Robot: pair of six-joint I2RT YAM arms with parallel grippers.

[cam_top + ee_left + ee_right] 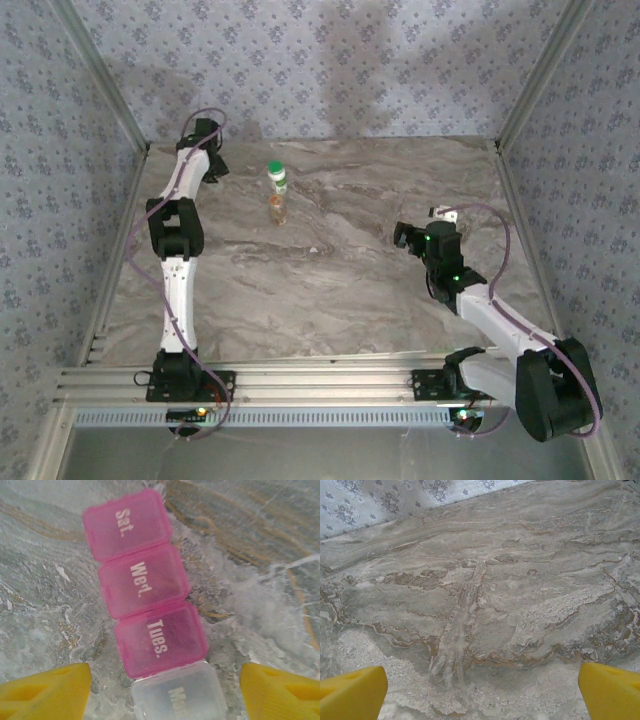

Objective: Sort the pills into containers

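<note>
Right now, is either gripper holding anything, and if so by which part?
Nothing is held. The left gripper is open, with its fingers either side of the pill case at its clear end compartment, not touching it. The right gripper is open over the table.

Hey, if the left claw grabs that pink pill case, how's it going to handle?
The pill case looks like thin hollow plastic, so probably light and stiff. It lies flat, so tipping seems unlikely; its smooth shell may slide on the marble table.

A robot test booth: aluminium frame (300, 382), patterned walls (350, 60), marble table (330, 290).
</note>
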